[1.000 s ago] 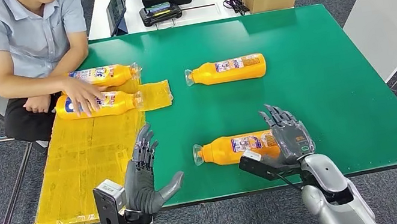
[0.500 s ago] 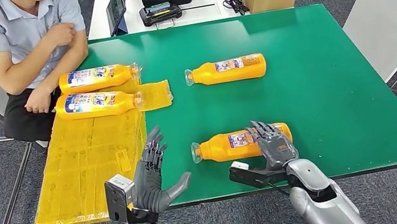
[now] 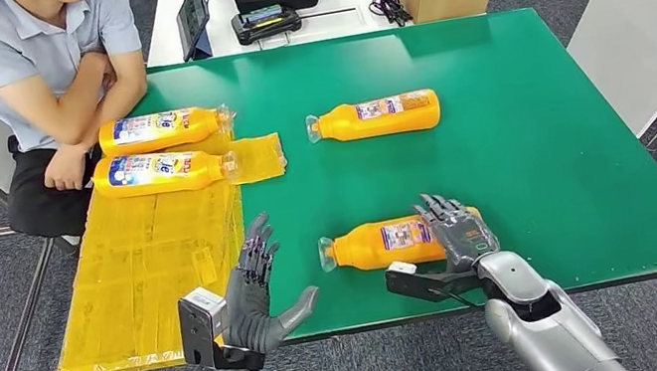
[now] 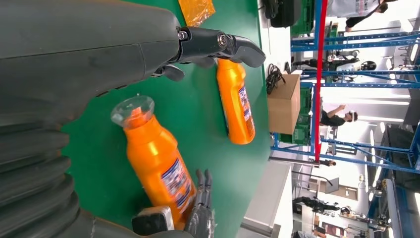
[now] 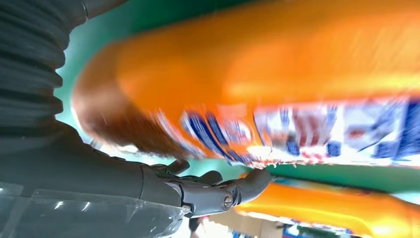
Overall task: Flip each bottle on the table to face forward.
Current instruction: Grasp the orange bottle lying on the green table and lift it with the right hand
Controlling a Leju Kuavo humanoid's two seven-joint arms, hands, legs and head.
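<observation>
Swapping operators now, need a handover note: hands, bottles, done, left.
Right hand rests on the base end of the near bottle, grip not confirmed. Left hand open, raised beside that bottle's cap end, holding nothing.
Far bottle lies on the green table, small-print label up.
Two bottles lie on the yellow mat beside the seated person, blue front labels up: they look done.
Left: flip near bottle, then far one.
</observation>
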